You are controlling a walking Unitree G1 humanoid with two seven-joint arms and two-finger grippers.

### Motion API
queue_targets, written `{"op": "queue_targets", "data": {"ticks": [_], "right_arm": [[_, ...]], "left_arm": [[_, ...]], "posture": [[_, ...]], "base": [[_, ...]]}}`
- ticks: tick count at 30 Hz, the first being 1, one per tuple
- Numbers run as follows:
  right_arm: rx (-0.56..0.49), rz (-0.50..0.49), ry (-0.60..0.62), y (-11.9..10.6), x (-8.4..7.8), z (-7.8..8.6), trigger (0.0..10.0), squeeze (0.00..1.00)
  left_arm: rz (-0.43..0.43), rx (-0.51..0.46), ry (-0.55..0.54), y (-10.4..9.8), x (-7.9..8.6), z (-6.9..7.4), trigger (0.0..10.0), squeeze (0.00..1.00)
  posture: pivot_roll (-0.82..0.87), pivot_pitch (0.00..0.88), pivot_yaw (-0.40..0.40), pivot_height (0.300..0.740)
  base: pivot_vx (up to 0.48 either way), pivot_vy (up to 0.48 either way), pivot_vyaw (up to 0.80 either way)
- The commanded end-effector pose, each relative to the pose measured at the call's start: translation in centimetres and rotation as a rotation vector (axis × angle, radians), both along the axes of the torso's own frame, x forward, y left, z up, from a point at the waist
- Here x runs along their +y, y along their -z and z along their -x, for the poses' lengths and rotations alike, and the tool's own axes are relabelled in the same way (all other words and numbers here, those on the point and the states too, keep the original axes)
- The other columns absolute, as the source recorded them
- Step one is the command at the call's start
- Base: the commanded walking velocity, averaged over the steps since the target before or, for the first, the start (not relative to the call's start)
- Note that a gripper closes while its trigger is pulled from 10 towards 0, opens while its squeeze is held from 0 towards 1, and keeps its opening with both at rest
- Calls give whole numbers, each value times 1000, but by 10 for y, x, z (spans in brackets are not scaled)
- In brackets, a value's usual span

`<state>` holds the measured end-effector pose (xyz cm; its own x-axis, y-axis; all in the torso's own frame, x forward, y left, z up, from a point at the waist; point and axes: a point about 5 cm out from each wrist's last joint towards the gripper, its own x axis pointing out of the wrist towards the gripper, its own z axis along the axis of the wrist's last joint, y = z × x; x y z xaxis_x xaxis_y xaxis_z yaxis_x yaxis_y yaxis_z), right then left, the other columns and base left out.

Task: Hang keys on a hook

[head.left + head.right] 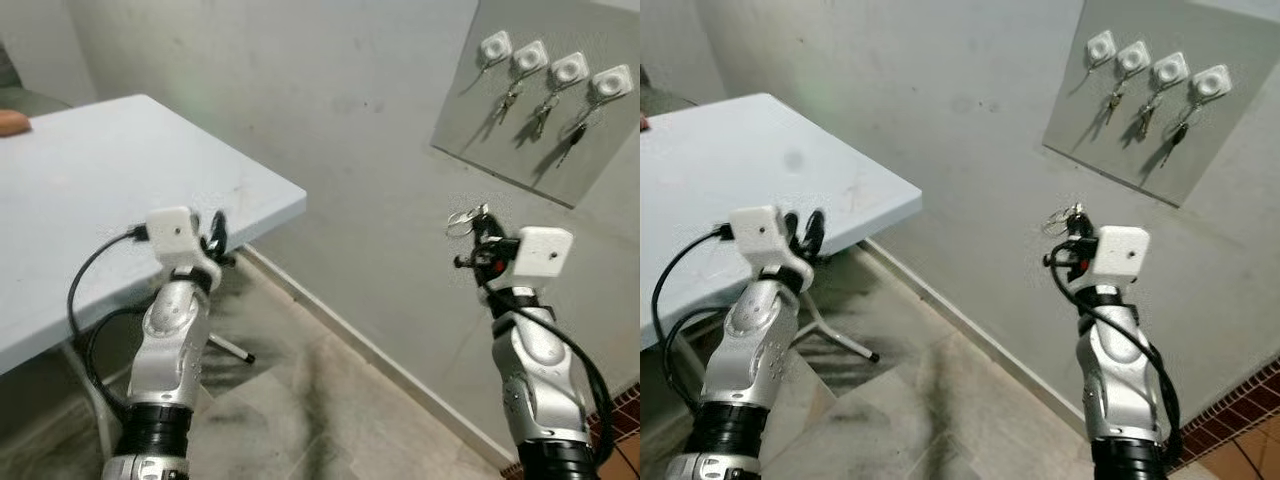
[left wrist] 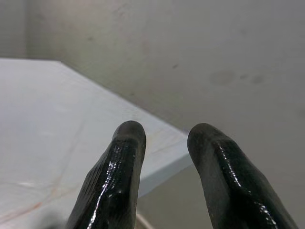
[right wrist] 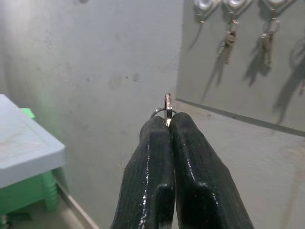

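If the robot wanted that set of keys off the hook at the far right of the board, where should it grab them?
Probably by the hanging key blades below the rightmost hook, coming straight at the board; they dangle free there, while the ring sits tight against the hook. The right pincer is already shut on a key ring.

Right end effector (image 3: 167, 125): glossy black fingers (image 3: 152, 157), showing silver key ring (image 3: 167, 109) between tips. Left end effector (image 2: 164, 138): same glossy black. Both arms showing silver with white wrist boxes (image 1: 545, 250). Surface (image 1: 100, 180) appearing pale blue-white with faint brownish scuffs. Wall (image 1: 330, 90) reading mottled grey-beige. Board (image 1: 530, 100) grey, carrying four white hooks (image 1: 568, 70). Green stool (image 3: 33, 191) showing under surface. Floor (image 1: 320, 420) looking grey with dark smudging.
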<state>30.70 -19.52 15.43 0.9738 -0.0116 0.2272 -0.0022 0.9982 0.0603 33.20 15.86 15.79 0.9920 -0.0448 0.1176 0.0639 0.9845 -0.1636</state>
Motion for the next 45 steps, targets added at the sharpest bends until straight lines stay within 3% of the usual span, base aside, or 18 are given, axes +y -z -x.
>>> {"op": "queue_targets", "data": {"ticks": [1,14,30,45], "right_arm": [[-60,-4,-9,-17,1,-1,10000,0],[-71,-13,-27,-20,4,2,10000,0],[-62,-13,-50,-20,7,3,10000,0],[-59,-11,-69,-21,9,1,10000,0]], "left_arm": [[17,-10,59,-12,-4,-2,10000,0],[56,-13,88,-19,-5,-2,10000,0],[86,5,82,-21,-1,-2,10000,0],[36,-7,29,-24,-3,-3,10000,0]], "posture": [[130,0,-78,740],[128,0,-76,740],[130,0,-76,740],[133,0,-83,740]], "base": [[0,0,0],[0,0,0],[182,0,0],[0,0,0]]}}
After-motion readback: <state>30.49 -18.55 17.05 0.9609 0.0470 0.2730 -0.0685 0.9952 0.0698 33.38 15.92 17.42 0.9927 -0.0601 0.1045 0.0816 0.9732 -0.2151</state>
